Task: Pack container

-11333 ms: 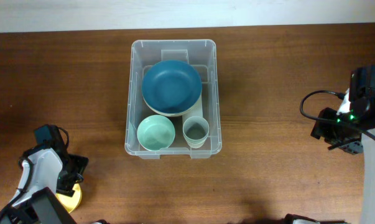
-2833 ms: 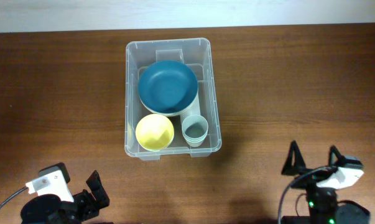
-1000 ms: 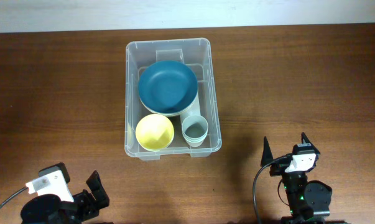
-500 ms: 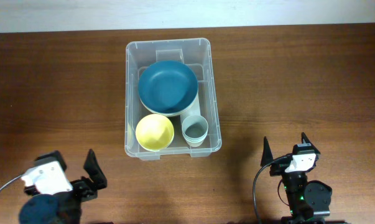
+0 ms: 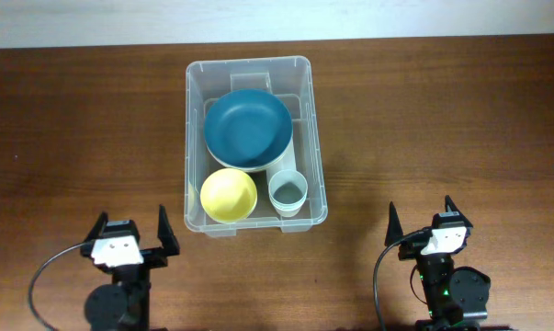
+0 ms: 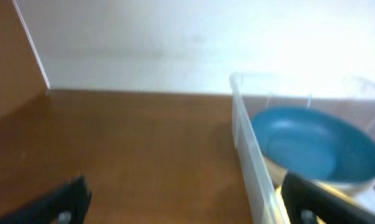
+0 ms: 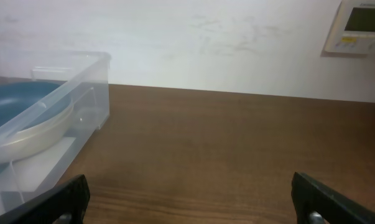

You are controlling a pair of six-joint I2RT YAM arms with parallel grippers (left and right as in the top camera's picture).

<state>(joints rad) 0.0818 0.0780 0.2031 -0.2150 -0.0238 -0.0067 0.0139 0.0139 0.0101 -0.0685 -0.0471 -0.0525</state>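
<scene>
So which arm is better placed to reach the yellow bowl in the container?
Left, probably. The left pincer stands open near the container's near-left corner, where the yellow bowl sits. The right pincer is open too, but farther off, nearer the cup.

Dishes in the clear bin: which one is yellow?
The small bowl in the near-left corner; the plate is dark blue, the cup grey-green.

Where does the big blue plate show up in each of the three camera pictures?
Overhead: blue plate near centre, in the far half of the container.
Left wrist: plate at right.
Right wrist: plate at far left, behind the clear wall.
Shared landmark: the container's clear rim.
</scene>
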